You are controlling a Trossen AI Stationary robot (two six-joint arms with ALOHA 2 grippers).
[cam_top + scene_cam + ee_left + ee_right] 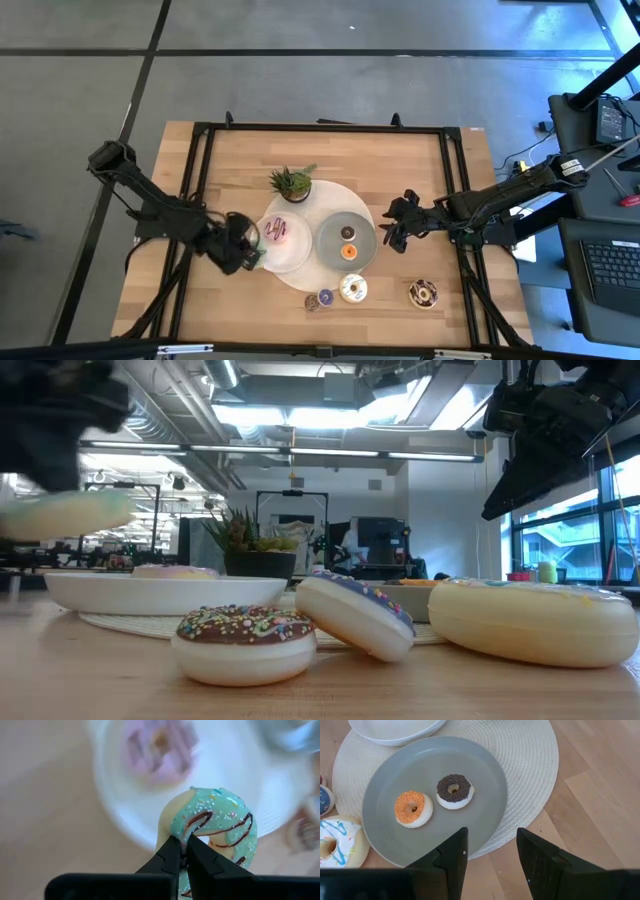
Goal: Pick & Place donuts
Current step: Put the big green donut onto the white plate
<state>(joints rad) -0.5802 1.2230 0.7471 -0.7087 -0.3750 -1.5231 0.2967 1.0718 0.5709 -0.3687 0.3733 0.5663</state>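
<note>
Wooden table [220,160] carries a round mat with two plates; we see the left tool [182,851] pinched tight on the green donut [212,822], carried above the white plate's [115,820] rim, presumably for placing beside the pink donut [157,750]. Right tool [490,855] hangs part open by the grey plate [385,800], which holds orange and chocolate donuts.

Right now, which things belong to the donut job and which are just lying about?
Job:
green donut, in left end effector
pink donut
orange donut
chocolate donut
white plate
grey plate

Lying about:
potted plant
woven mat
</note>
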